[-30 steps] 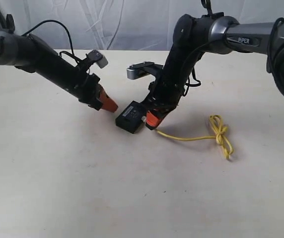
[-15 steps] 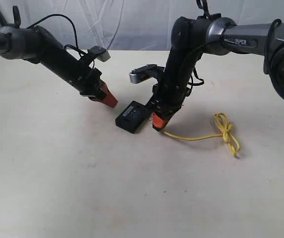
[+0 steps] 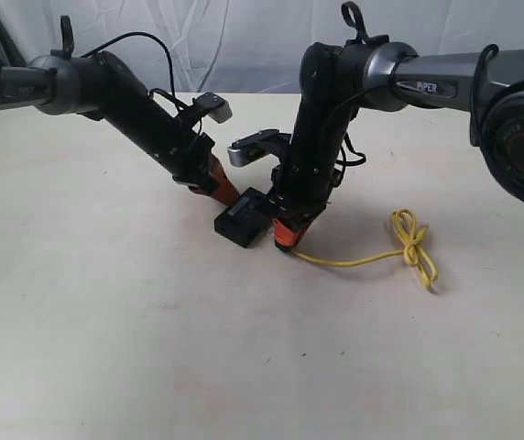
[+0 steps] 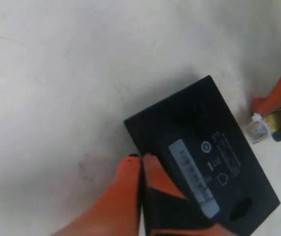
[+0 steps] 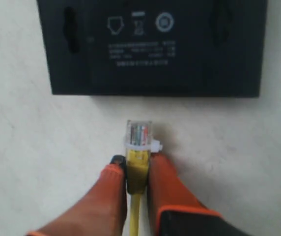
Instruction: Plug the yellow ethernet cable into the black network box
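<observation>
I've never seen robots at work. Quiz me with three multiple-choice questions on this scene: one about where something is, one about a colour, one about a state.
1. Where is the cable's looped bundle?
A. On top of the box
B. On the table, on the right arm's side of the box
C. Hanging in the air

2. What colour are the gripper fingers?
A. Orange
B. Blue
C. Green

3. What is the state of the plug?
A. Pushed fully into the box
B. Held by the right gripper, just short of the box
C. Lying loose, with nothing holding it

Answers:
1 B, the exterior view shows the bundle flat on the table, apart from the box.
2 A, both wrist views show orange fingers.
3 B, the right wrist view shows bare table between plug and box.
</observation>
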